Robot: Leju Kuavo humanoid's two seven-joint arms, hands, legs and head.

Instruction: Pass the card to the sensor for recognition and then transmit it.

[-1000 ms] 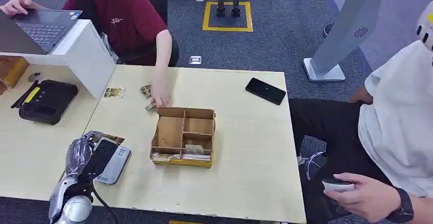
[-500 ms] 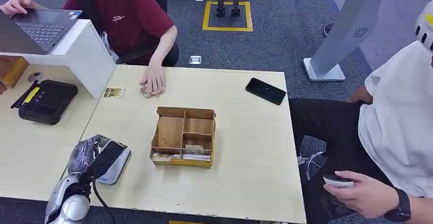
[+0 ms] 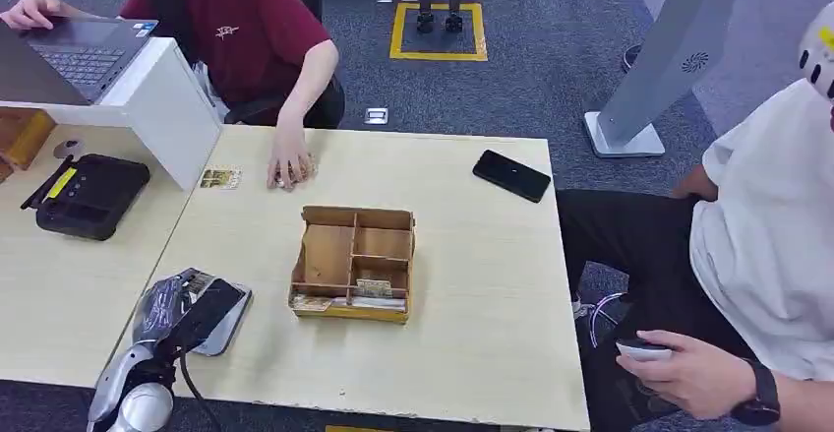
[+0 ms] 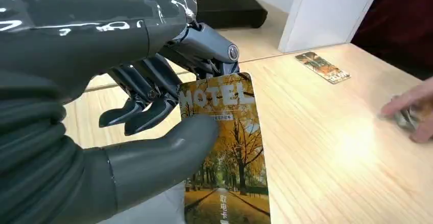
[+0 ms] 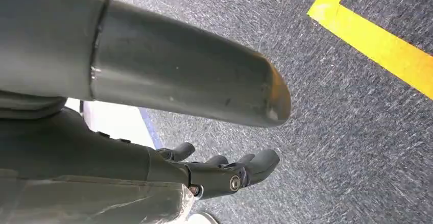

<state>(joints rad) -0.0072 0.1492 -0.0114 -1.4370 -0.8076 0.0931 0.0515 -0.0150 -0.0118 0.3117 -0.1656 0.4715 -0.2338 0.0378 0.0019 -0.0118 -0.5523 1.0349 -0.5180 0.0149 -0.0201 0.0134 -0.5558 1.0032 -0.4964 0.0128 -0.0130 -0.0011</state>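
My left hand (image 3: pixel 169 304) sits low over the table's near left corner, pinching a hotel card (image 4: pixel 224 147) between thumb and fingers (image 4: pixel 138 109). The card shows autumn trees and the word "MOTEL". It is held just above the grey sensor pad (image 3: pixel 232 326), which lies flat on the table under the hand. I cannot tell whether card and pad touch. My right hand (image 5: pixel 224 173) hangs over grey carpet, fingers apart, holding nothing.
A cardboard organiser (image 3: pixel 354 263) with cards in its front slot stands mid-table. A person's hand (image 3: pixel 290 168) rests on loose cards at the far edge, beside another card (image 3: pixel 219 178). There are also a black phone (image 3: pixel 510 175), a black device (image 3: pixel 84 196), and a seated person at right.
The person's hand drew back from beside the organiser to the far edge. My left hand settled slightly lower and rightward with the card over the sensor.
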